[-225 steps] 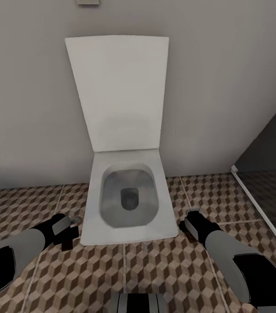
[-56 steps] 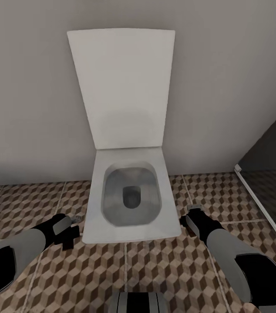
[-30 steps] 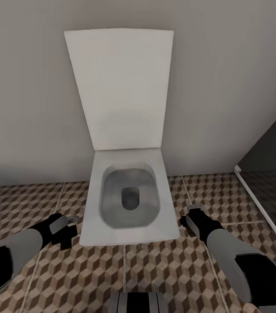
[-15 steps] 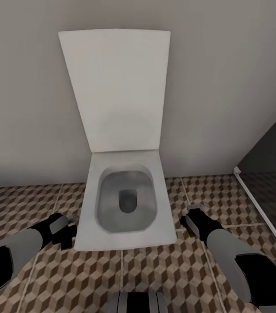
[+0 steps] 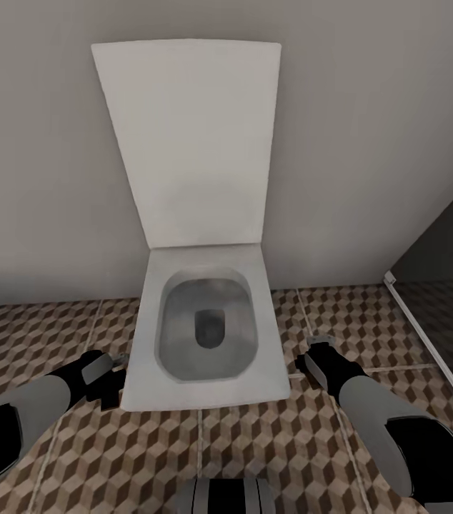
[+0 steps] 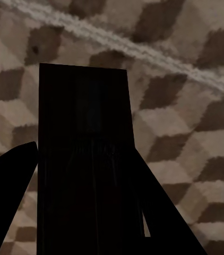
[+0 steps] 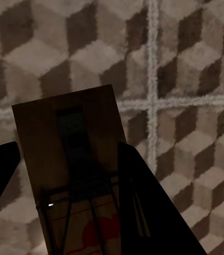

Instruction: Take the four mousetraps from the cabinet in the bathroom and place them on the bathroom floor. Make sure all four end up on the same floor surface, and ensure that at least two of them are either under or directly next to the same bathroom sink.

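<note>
In the left wrist view my left gripper [image 6: 85, 180] is shut on a dark flat mousetrap [image 6: 83, 117], held above the cube-patterned bathroom floor [image 6: 197, 133]. My right gripper [image 7: 69, 175] is shut on a brown mousetrap [image 7: 64, 133] with wire parts and a red mark, also over the floor [image 7: 197, 64]. In the head view the left gripper [image 5: 106, 377] hangs low beside the toilet's left front corner and the right gripper [image 5: 312, 360] beside its right front corner. The cabinet and the sink are out of view.
A square white toilet [image 5: 205, 385] with its lid up stands against the grey wall straight ahead, between my arms. At the right a white threshold rail [image 5: 426, 343] borders a dark shower area [image 5: 448, 285]. Tiled floor [image 5: 255, 457] lies in front of me.
The whole picture has shifted a little, so the toilet sits slightly further left and nearer; the camera moved. Both arms keep their pose and their hold on the mousetraps.
</note>
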Robot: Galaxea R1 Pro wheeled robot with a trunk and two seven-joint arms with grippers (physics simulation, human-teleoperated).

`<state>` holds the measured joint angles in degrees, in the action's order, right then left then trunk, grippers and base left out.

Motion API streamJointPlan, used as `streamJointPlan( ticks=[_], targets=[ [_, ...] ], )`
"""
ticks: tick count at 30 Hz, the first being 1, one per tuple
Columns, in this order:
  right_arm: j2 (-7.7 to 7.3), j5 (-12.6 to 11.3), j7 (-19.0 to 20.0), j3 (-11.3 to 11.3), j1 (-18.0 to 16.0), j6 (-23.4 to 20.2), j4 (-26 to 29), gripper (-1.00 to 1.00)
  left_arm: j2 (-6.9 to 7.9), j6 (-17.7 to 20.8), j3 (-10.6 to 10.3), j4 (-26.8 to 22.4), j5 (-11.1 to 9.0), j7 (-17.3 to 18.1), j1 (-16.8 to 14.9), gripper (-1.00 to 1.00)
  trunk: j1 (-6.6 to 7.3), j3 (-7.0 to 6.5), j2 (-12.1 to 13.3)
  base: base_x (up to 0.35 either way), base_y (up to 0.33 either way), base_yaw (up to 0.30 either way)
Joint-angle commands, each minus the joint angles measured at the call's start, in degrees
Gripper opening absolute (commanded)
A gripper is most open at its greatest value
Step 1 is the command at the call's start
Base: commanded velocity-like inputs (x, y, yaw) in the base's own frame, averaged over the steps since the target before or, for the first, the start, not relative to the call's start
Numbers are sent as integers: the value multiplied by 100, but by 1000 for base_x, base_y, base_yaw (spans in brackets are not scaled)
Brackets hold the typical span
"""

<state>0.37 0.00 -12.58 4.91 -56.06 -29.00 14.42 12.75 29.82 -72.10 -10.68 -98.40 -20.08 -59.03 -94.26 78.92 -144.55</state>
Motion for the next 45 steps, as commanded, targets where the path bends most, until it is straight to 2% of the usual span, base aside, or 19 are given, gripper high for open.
streamJointPlan(
  ticks=[1, 9, 12, 17, 20, 26, 29, 36, 40, 45],
  targets=[
    [-2, 0, -17, 45, -2, -40, 9, -100, 4, 6, -28, -22, -47, -49, -3, -100, 2, 5, -2, 0, 0, 0],
    [-1, 0, -17, 45, -2, -41, 9, -100, 5, 6, -29, -22, -47, -49, -3, -100, 2, 5, -2, 0, 0, 0],
    [-1, 0, -17, 45, -2, -38, 9, -100, 6, 10, -25, -24, -47, -49, -3, -100, -6, 71, -6, 0, 0, 0],
    [-1, 0, -17, 45, -2, -36, 9, -100, 8, 9, -27, -22, -47, -49, -3, -100, -6, 71, -6, 0, 0, 0],
    [-1, 0, -17, 49, -2, -36, 9, -100, 8, 7, -24, -22, -47, -49, -3, -100, -14, 138, -10, 0, 0, 0],
    [-1, 0, -17, 53, -2, -36, 9, -100, 8, 6, -28, -22, -47, -49, -3, -100, -14, 138, -10, 0, 0, 0],
    [-1, 0, -17, 53, -2, -36, 9, -100, 8, 7, -29, -22, -47, -49, -3, -100, -22, 204, -14, 0, 0, 0],
    [-1, 0, -17, 54, -2, -36, 9, -100, 10, 7, -26, -22, -47, -49, -3, -100, -22, 204, -14, 0, 0, 0],
    [-1, 0, -17, 54, -2, -34, 9, -100, 8, 7, -25, -22, -47, -49, -3, -100, -32, 293, -19, 0, 0, 0],
    [6, 0, -17, 54, -2, 107, 9, -100, 19, 6, -30, -16, -47, -60, -3, -100, -32, 293, -19, 0, 0, 0]
  ],
)
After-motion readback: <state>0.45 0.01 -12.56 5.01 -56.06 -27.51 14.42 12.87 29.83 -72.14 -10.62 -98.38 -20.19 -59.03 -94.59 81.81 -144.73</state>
